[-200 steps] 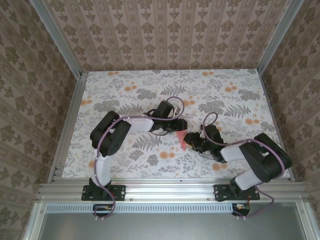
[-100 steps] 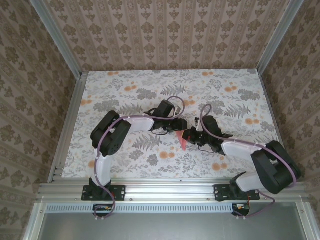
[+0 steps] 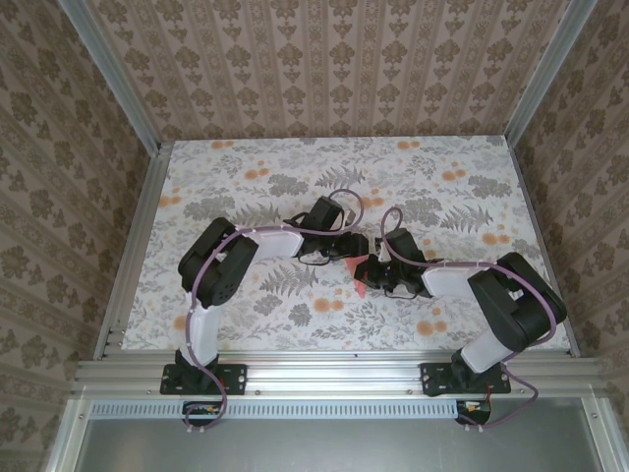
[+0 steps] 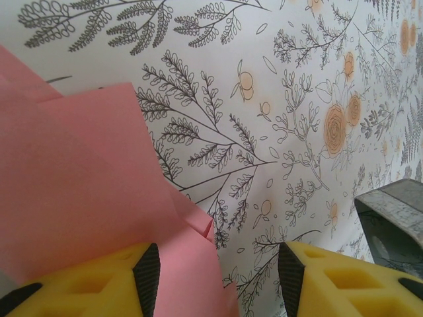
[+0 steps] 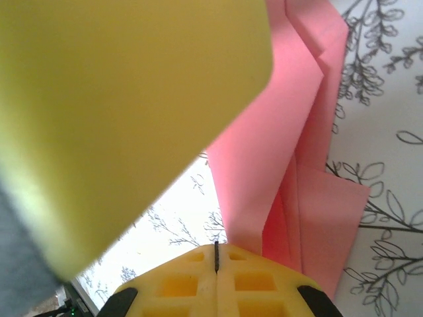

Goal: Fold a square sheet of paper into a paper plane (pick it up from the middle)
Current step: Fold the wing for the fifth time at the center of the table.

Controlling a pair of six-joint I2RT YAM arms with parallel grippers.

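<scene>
Over the last second the right gripper [image 3: 379, 269] had slid in from about 4 o'clock of the paper plane [image 3: 361, 281], and the right arm had drawn in with it. It now sat tight against the plane's 3 o'clock side and nose to nose with the left gripper [image 3: 356, 258], which reached in from 10 o'clock. The plane itself had barely shifted and lay just toward 6 o'clock of the middle of the worktop [image 3: 246, 187]. In the right wrist view the right gripper [image 5: 216, 264] had its yellow fingers pressed together, with the layered pink flaps [image 5: 291, 132] running under them at 1 o'clock; whether any paper sat in the seam could not be told. The left gripper [image 4: 218, 277] was spread, the plane [image 4: 79, 198] lying under its 9 o'clock finger. This looked like a crease being pressed, with the folding still unfinished.
</scene>
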